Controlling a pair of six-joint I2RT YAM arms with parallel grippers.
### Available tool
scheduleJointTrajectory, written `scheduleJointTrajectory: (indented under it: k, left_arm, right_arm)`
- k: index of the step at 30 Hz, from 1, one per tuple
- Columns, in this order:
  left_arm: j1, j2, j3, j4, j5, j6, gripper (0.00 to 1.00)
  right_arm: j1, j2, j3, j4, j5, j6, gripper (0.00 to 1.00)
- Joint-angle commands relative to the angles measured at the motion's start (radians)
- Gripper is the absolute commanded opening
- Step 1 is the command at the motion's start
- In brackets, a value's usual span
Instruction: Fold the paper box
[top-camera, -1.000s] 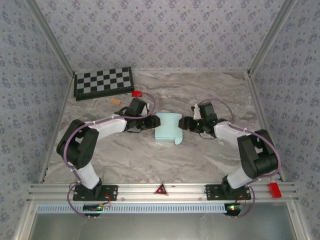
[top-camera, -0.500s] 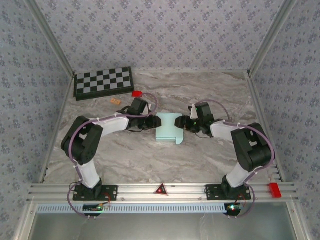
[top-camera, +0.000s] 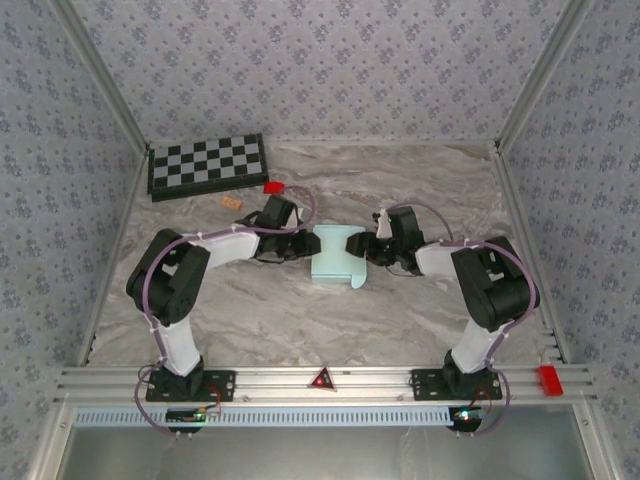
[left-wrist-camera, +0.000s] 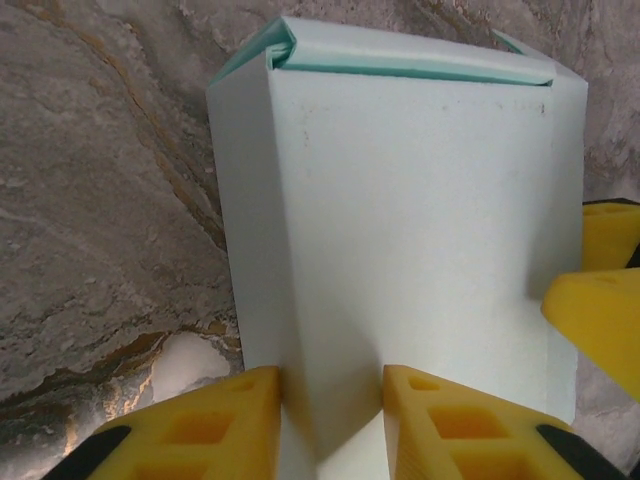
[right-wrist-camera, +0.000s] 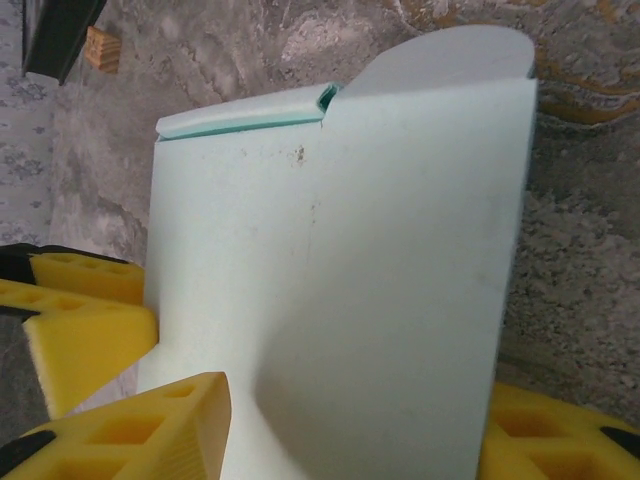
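The pale blue paper box (top-camera: 335, 255) lies flat mid-table, a rounded flap at its near right corner. My left gripper (top-camera: 306, 245) is at its left edge. In the left wrist view the yellow fingers (left-wrist-camera: 235, 425) stand part open over the box's left edge with a gap between them, so the left gripper (left-wrist-camera: 335, 425) is not shut on it. My right gripper (top-camera: 369, 248) is at the box's right edge. In the right wrist view its jaws (right-wrist-camera: 360, 440) stand wide and straddle the box (right-wrist-camera: 340, 250), with a small gap at the left finger (right-wrist-camera: 180, 430).
A black-and-white checkerboard (top-camera: 207, 164) lies at the back left. Near it are a small red piece (top-camera: 273, 186) and a tan block (top-camera: 232, 201). The metal rail (top-camera: 380, 385) runs along the near edge. Patterned walls close in three sides.
Both grippers have moved in against the box's sides and their jaws have narrowed. The right arm's elbow has swung inward. The box has stayed in place.
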Motion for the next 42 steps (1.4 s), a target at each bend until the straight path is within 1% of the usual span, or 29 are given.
scheduleJointTrajectory:
  k: [1,7,12,13,16,23,42]
  left_arm:
    - [0.005,0.029,0.029,-0.002,0.016,0.008,0.29]
    - [0.005,0.050,0.037,0.020,0.045,0.006,0.29]
    - [0.005,0.063,0.045,0.042,0.068,0.000,0.33]
    - [0.005,0.065,0.048,0.048,0.071,0.000,0.34]
    - [0.005,0.069,0.050,0.058,0.079,-0.001,0.36]
    - [0.005,0.088,0.057,0.099,0.121,-0.017,0.39]
    - [0.005,0.096,0.055,0.138,0.137,-0.046,0.42]
  right_arm:
    - [0.010,0.001,-0.014,0.078,-0.069,0.021,0.52]
    - [0.022,-0.054,-0.029,0.062,-0.060,0.002,0.50]
    - [0.044,-0.133,-0.020,-0.037,0.005,-0.021,0.51]
    - [0.048,-0.150,-0.015,-0.069,0.018,-0.057,0.51]
    - [0.060,-0.180,0.000,-0.133,0.039,-0.088,0.51]
    - [0.078,-0.207,0.030,-0.175,0.054,-0.101,0.51]
    - [0.109,-0.209,0.149,-0.248,0.089,-0.120,0.52]
